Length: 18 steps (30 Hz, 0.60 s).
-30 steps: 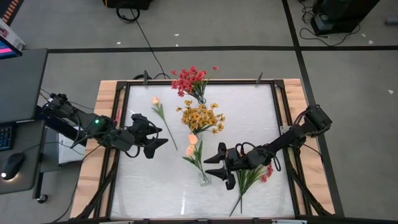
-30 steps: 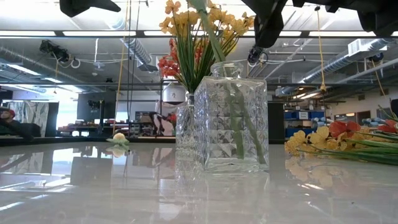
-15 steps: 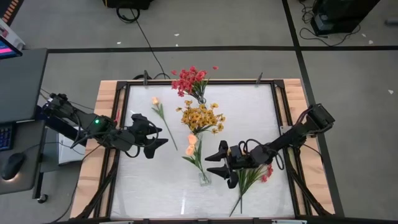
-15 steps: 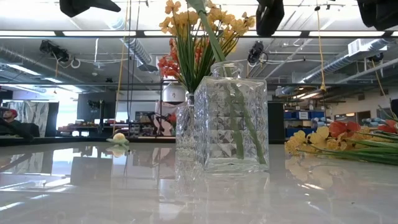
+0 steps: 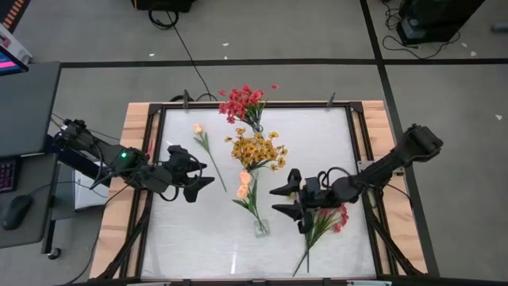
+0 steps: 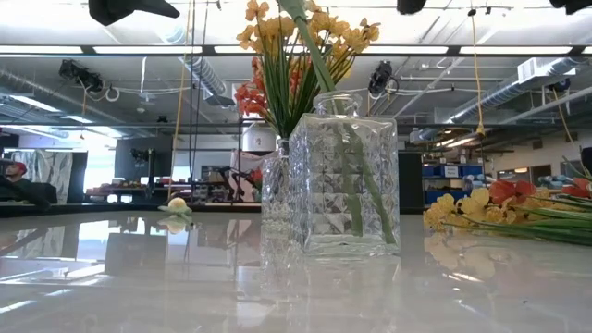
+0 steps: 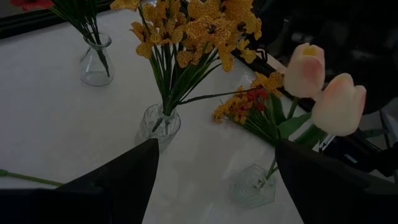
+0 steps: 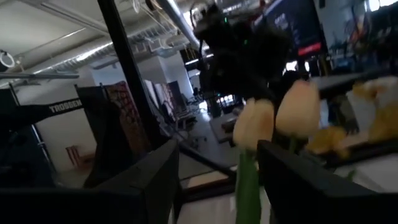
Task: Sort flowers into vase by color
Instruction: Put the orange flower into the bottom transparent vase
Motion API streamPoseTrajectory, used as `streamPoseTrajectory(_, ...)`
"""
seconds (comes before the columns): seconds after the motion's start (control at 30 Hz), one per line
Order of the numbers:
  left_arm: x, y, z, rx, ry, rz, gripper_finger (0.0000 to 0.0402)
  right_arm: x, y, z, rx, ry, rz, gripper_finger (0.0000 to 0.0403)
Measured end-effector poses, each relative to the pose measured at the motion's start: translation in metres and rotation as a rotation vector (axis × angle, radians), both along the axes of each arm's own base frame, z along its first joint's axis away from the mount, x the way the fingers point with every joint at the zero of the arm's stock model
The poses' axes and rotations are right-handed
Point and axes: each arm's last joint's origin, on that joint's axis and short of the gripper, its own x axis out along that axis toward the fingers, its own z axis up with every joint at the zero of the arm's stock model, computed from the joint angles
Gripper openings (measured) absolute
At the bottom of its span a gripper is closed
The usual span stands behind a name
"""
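Three clear glass vases stand in a row. One holds red flowers (image 5: 242, 102), one yellow-orange flowers (image 5: 255, 148), and the nearest one (image 5: 260, 228) (image 6: 342, 176) two peach tulips (image 5: 244, 184) (image 7: 323, 87). A loose peach tulip (image 5: 202, 141) lies flat on the table's left part. A bunch of red and yellow sprigs (image 5: 321, 225) (image 6: 499, 208) lies on the right part. My right gripper (image 5: 278, 199) (image 8: 217, 180) hovers open just right of the peach tulips, above the loose bunch. My left gripper (image 5: 208, 174) (image 7: 214, 186) hovers open beside the loose tulip's stem.
A dark frame (image 5: 159, 159) and wooden borders ring the white table top. Bare white surface (image 5: 198, 238) lies near the front left. A desk with a mouse (image 5: 16, 210) stands left of the table. Cables run on the floor beyond the far edge.
My right gripper has risen and drawn back toward the table's right edge, away from the peach tulip vase; in the low view it has climbed almost out of the picture's top. It stayed open. The flowers and vases kept still.
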Motion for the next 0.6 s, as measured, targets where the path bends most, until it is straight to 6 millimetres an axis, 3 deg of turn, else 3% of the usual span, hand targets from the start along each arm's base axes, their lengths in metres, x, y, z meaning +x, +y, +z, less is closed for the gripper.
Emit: streamPoseTrajectory(0.6,0.000,0.000,0.000,0.000,0.000,0.000,0.0327,-0.074,-0.039,0.091,-0.090,-0.231,-0.080,0.0225)
